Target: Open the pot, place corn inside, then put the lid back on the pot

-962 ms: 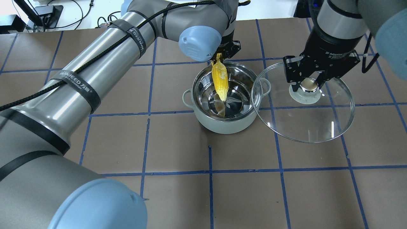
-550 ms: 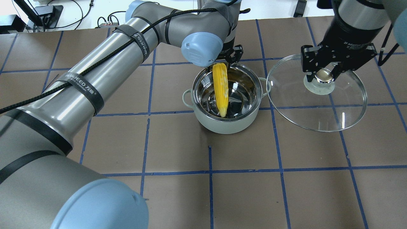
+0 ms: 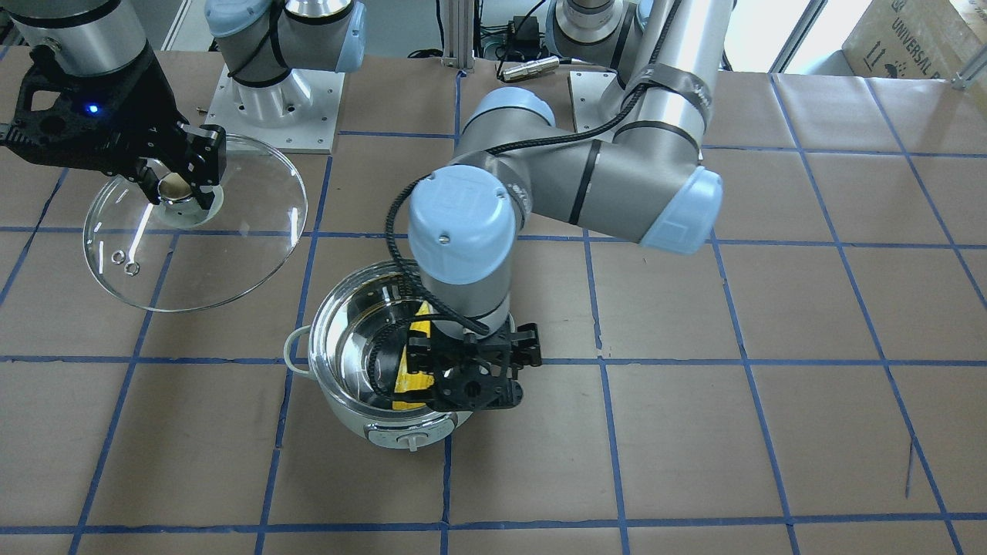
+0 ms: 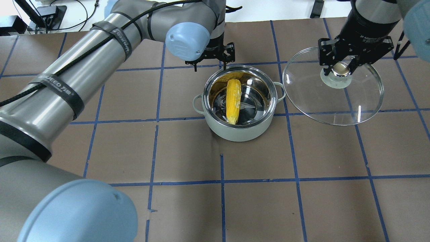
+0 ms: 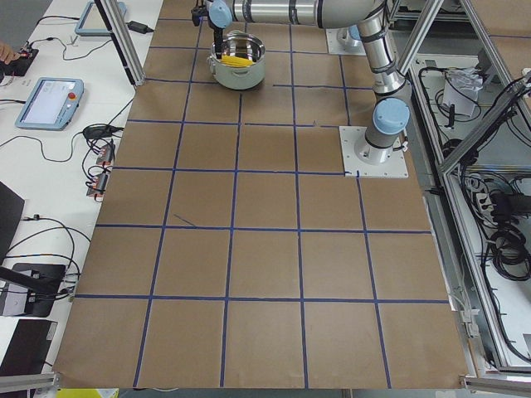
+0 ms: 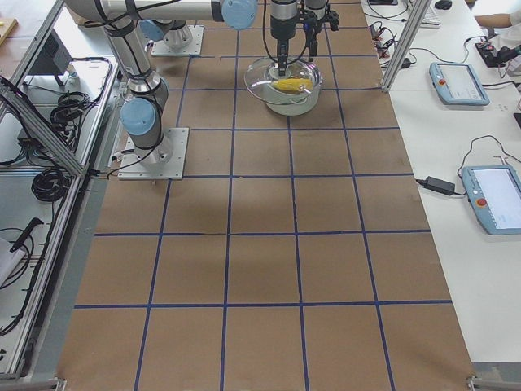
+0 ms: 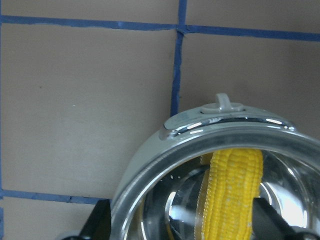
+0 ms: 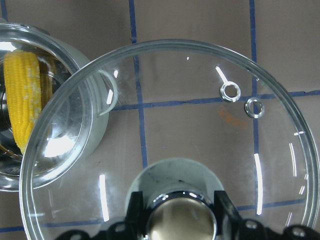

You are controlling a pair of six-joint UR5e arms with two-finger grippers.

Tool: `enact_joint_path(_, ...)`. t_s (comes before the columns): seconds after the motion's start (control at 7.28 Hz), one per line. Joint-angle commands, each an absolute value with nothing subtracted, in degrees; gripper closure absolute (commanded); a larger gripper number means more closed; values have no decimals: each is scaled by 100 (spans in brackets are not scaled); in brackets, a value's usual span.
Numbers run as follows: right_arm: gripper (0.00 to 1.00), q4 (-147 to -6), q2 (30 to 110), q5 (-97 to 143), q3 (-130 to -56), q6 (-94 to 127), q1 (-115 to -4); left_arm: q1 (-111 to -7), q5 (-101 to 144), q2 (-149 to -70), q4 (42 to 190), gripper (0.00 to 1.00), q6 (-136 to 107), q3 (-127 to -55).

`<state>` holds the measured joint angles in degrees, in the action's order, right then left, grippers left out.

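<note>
The pale mint pot [image 4: 235, 131] stands open in the middle of the table, its dial [image 3: 409, 441] on the far side from the robot. The yellow corn [image 4: 233, 100] lies inside on the steel bottom, and also shows in the left wrist view [image 7: 232, 190]. My left gripper [image 4: 210, 65] is open and empty, above the pot's far rim with one finger [image 7: 98, 225] outside the pot. My right gripper [image 4: 340, 69] is shut on the knob of the glass lid [image 4: 352, 101] and holds it level above the table, right of the pot. The lid [image 8: 200, 100] overlaps the pot's handle in the right wrist view.
Brown table covering with a blue tape grid [image 4: 221, 181]. The arm bases stand on white mounting plates [image 3: 270, 116]. Tablets and cables lie on side benches [image 6: 460, 81] beyond the table's edge.
My left gripper has let go of the corn, which now lies flat in the pot, and has drawn back to the left. My right gripper has moved the lid slightly farther away.
</note>
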<state>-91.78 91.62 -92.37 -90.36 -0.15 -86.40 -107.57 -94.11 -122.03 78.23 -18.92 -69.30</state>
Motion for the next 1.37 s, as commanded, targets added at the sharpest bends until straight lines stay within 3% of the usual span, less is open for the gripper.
enact_joint_path(0.0, 81, -9202, 9167, -9237, -9053, 0, -8648, -10040, -9396, -11596, 8033, 0, -1065, -7310)
enact_joint_path(0.96, 78, -11212, 7851, -9290, -9220, 1624, -10220, -8729, -9387, -10223, 8218, 0, -247, -8813)
enact_joint_path(1.24, 78, -11398, 7665, -9545, -9220, 1880, -10502, -8649, -9413, -10038, 8226, 0, -211, -8912)
